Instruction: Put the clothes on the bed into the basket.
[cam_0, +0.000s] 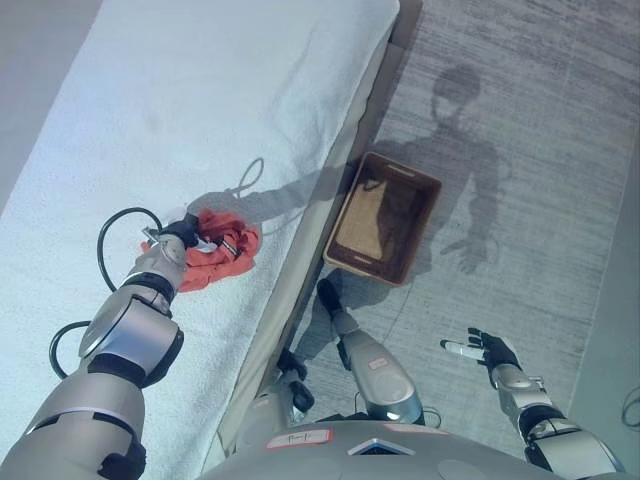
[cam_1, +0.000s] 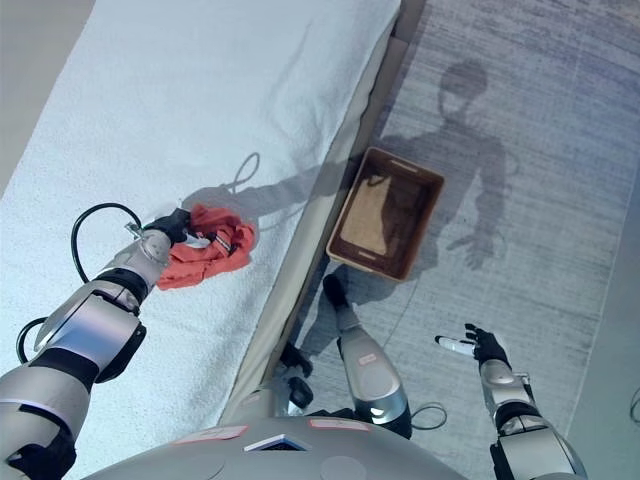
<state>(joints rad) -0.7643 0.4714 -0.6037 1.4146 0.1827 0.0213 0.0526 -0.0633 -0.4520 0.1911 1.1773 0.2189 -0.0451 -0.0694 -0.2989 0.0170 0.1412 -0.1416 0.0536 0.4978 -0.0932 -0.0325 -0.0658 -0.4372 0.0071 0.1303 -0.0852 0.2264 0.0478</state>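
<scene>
One red garment only, crumpled near the right edge of the single white bed. One brown basket on the grey floor just beside the bed, holding nothing visible but its woven bottom. Left hand down on the garment's left end, fingers just starting to close on the cloth. Right hand over the floor, well apart from the basket, fingers relaxed and spread, holding nothing.
</scene>
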